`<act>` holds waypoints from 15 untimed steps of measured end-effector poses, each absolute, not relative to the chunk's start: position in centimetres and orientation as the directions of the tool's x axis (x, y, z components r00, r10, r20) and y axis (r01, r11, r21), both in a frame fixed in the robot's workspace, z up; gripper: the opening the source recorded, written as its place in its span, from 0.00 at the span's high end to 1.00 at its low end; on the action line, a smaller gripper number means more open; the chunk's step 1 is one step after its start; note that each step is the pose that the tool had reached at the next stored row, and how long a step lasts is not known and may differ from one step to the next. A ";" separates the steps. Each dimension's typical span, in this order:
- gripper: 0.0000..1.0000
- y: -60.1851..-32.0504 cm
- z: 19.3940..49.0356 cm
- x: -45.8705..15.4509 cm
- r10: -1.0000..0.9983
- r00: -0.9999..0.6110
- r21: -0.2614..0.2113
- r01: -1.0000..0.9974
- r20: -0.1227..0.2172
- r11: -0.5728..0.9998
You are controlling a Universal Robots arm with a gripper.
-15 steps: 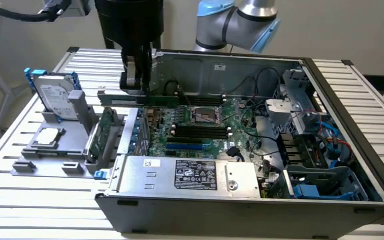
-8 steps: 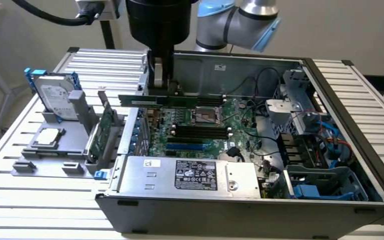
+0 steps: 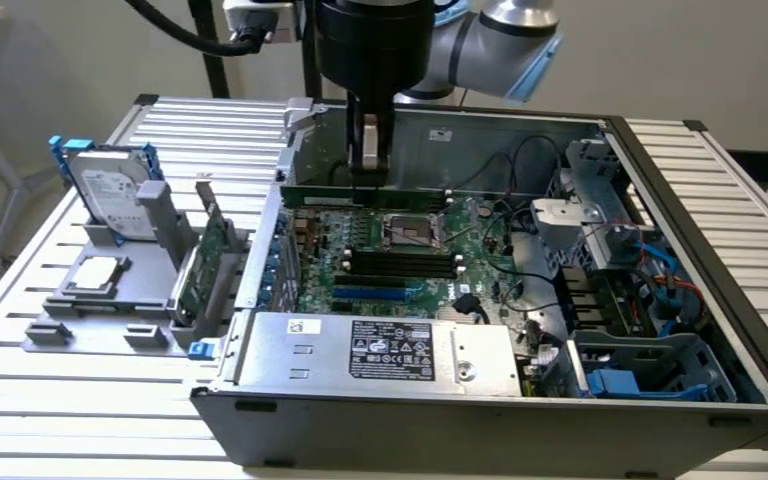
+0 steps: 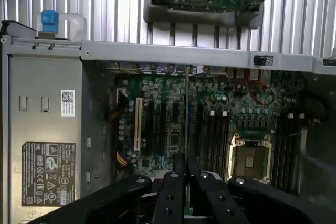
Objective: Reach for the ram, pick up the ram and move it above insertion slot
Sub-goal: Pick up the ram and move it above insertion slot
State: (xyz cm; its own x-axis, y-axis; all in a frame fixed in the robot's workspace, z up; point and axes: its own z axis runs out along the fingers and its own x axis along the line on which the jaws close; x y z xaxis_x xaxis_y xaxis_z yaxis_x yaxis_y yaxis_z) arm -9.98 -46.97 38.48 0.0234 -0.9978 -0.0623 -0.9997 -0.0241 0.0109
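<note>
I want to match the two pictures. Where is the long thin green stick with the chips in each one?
Exterior view: the long, thin green ram stick is held level over the green motherboard, near the case's far wall, pinched by the black gripper.
Wrist view: the ram is seen edge-on, a thin line running out from the gripper.
Shared landmark: the square silver processor socket.

The arm [image 3: 398,40] was cut off by the exterior view's top edge, so its upper links went unseen. In the wrist view the ram [image 4: 187,108] appeared edge-on, a thin line above the pincer [image 4: 186,169], its chips hidden. The power supply label [image 3: 392,352] beside the motherboard [image 3: 398,255] was too small to read.
</note>
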 end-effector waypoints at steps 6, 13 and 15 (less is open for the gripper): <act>0.87 -44.8 38.0 -8.5 -0.998 0.023 0.011 -1.000 -0.062 -0.024; 0.87 -42.0 37.5 -7.2 -0.998 0.023 0.011 -1.000 -0.062 -0.024; 0.87 -41.3 37.4 -6.8 -0.998 0.023 0.011 -1.000 -0.061 -0.024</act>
